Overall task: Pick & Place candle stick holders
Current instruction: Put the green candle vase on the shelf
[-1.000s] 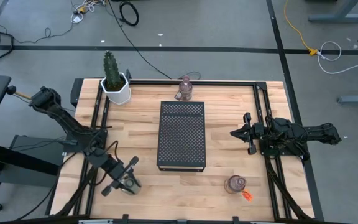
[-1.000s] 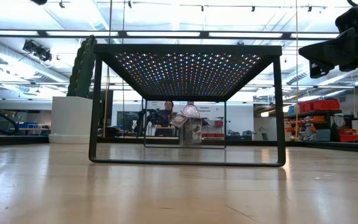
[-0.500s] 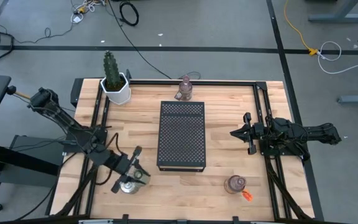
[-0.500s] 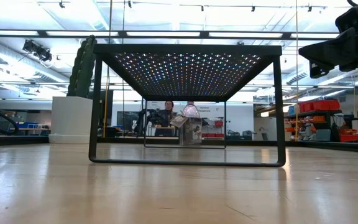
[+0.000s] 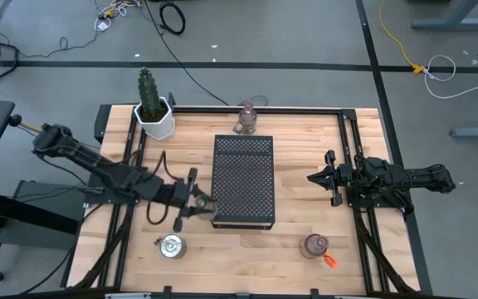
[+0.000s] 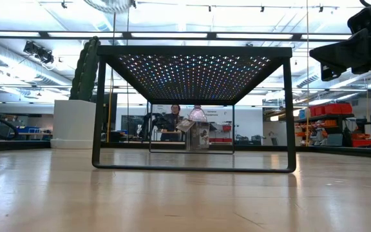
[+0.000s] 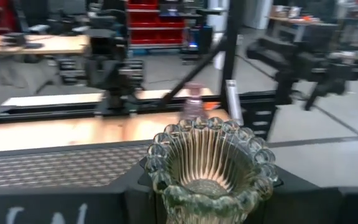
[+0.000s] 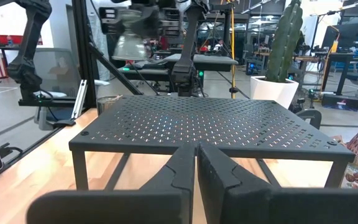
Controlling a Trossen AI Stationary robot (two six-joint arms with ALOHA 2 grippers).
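Candle stick holders are the task items, and we find one, a green ribbed glass holder (image 7: 207,167), clamped between the jaws of the left gripper (image 5: 196,202), mouth up and axis vertical. Just ahead of these jaws lies the near-left corner of the black perforated stand (image 5: 242,180); we judge the coming move to be a short carry forward over its top, then a straight lowering. Behind the jaws, near the table's front edge, sits a silvery lidded jar. Well beyond the stand, a pink holder (image 5: 246,118) stands at the far edge, and another pink holder (image 5: 313,245) rests toward the right front. The right gripper (image 5: 329,177) waits across the stand, jaws together on nothing, so we treat the left arm as nearer.
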